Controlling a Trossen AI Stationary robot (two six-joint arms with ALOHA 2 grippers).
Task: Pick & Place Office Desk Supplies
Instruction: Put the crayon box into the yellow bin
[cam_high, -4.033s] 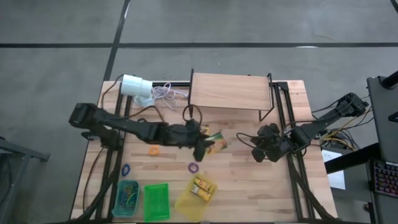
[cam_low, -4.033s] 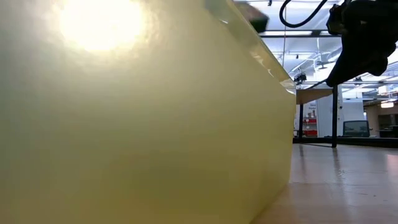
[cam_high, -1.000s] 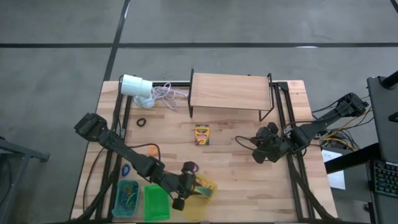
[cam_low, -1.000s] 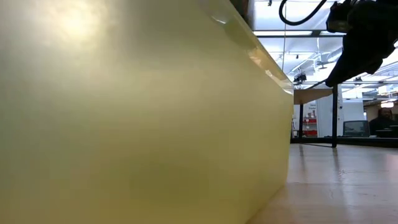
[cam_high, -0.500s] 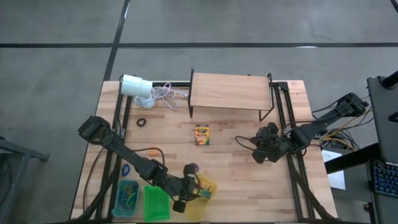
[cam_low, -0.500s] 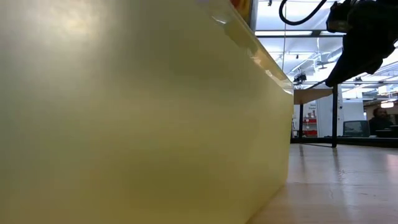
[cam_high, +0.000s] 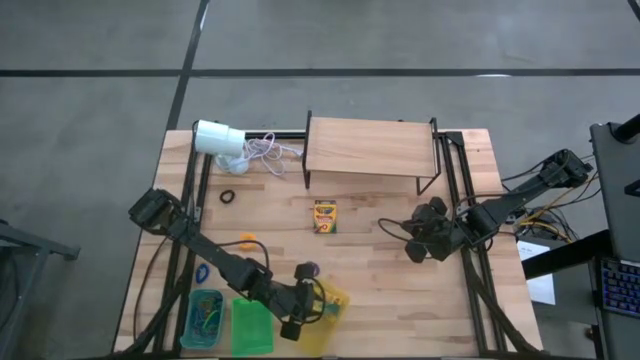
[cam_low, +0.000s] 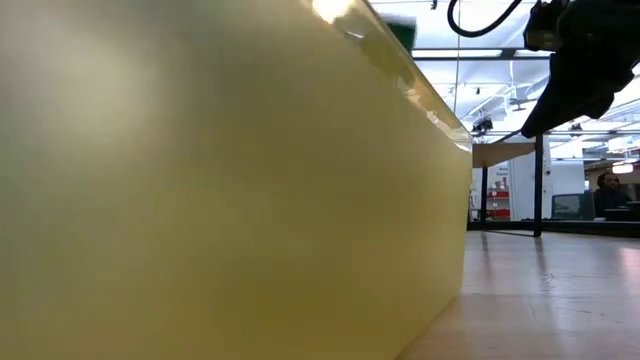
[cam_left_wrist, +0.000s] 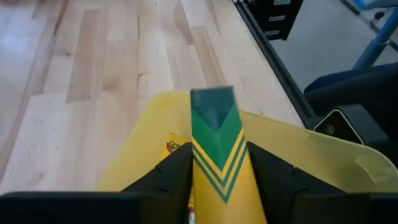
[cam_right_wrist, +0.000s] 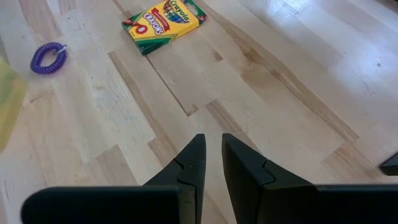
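The crayon box (cam_left_wrist: 216, 152) sits between my left gripper's fingers (cam_left_wrist: 168, 177), green end forward, held over the yellow bin (cam_left_wrist: 323, 158) at the table's near edge; a second crayon box (cam_left_wrist: 179, 149) lies inside that bin. My left gripper (cam_high: 300, 305) is opening around the box. Another crayon box (cam_high: 324, 215) lies flat in the middle of the table (cam_high: 380, 290), in front of the wooden shelf (cam_high: 368, 147). A purple band (cam_right_wrist: 48, 57) lies near it. The green bin (cam_high: 251, 326) and blue bin (cam_high: 203, 316) stand beside the yellow one. My right gripper (cam_high: 418, 244) waits over the table's right side, fingers nearly together, holding nothing.
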